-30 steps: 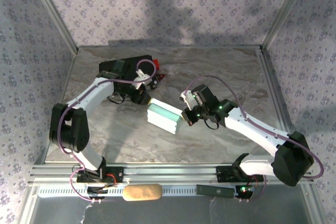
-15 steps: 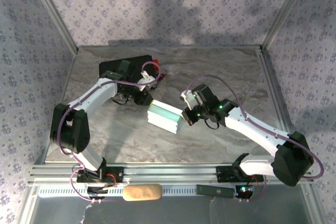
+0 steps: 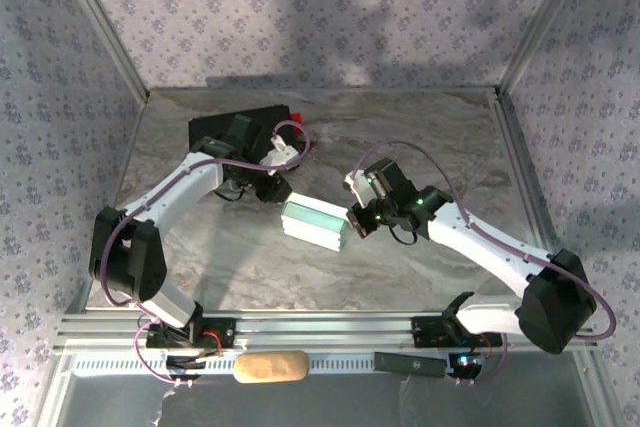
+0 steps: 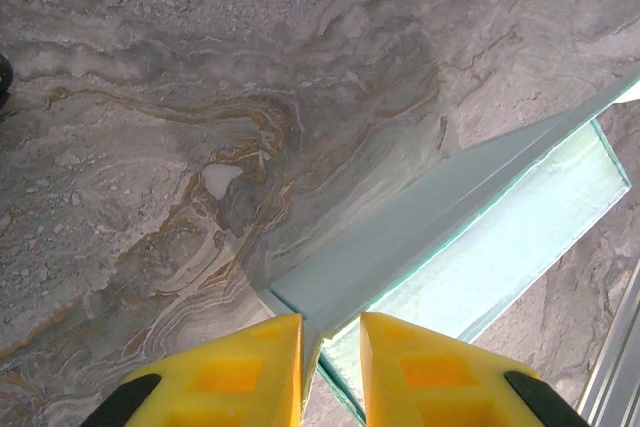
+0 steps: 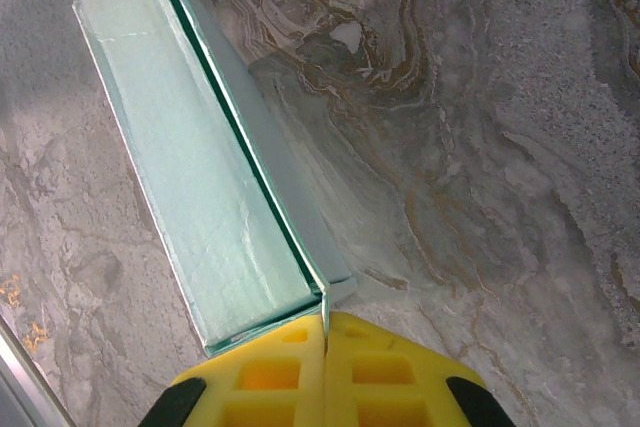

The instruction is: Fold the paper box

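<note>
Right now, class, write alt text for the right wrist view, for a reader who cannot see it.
The right tool is shut on the thin wall at the near end of the pale blue paper box. The open box stretches up and left over a grey marbled table.

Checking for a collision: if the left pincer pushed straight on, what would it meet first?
The paper box: its wall sits between the fingers of the left pincer. Beyond that, probably the tabletop.
</note>
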Available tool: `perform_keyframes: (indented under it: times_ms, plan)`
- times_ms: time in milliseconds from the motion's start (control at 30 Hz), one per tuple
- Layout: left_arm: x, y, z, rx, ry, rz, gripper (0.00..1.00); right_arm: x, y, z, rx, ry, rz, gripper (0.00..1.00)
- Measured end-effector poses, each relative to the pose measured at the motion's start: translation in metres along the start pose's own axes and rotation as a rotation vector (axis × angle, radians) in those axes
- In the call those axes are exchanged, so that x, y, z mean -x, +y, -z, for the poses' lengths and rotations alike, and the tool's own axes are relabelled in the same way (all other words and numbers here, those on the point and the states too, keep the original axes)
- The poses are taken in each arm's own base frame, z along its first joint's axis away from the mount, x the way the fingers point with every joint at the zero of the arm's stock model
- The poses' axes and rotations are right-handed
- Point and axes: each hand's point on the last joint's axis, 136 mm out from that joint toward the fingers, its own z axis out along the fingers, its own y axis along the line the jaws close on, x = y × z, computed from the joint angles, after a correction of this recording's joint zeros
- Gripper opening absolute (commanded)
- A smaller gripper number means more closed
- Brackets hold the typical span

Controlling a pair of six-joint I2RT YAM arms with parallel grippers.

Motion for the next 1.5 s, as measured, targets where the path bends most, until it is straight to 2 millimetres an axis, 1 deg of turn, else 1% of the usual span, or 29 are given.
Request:
perform_keyframes:
  times_ms: [333, 467, 600, 867, 1033, 1233, 1333, 1433, 1500]
  plan:
    - [-0.008, 0.004, -0.001, 0.039, 0.038, 0.005, 0.27, 0.002, -0.001, 0.000, -0.005, 0.000, 0.000, 0.00]
    - [-0.010, 0.003, -0.001, 0.041, 0.050, 0.007, 0.28, 0.002, -0.001, 0.000, -0.005, 0.000, 0.000, 0.00]
    - [-0.013, 0.001, -0.002, 0.040, 0.064, 0.005, 0.25, 0.002, -0.001, 0.000, -0.005, 0.000, 0.000, 0.00]
    - [-0.015, 0.005, -0.002, 0.076, 0.080, 0.021, 0.27, 0.002, -0.002, 0.000, -0.011, 0.000, -0.013, 0.00]
    - [-0.018, 0.003, 0.003, 0.100, 0.073, 0.036, 0.26, 0.002, -0.005, 0.000, -0.024, -0.002, -0.028, 0.00]
    - [-0.016, -0.001, 0.006, 0.113, 0.065, 0.038, 0.24, 0.005, -0.006, -0.001, -0.036, -0.002, -0.042, 0.00]
    - [-0.016, -0.002, 0.005, 0.117, 0.070, 0.040, 0.19, 0.006, -0.006, -0.001, -0.039, -0.004, -0.045, 0.00]
    - [-0.016, -0.003, 0.004, 0.121, 0.072, 0.043, 0.18, 0.007, -0.005, -0.002, -0.045, -0.003, -0.050, 0.00]
    - [-0.017, -0.003, 0.004, 0.124, 0.074, 0.044, 0.20, 0.006, -0.006, -0.002, -0.052, -0.003, -0.056, 0.00]
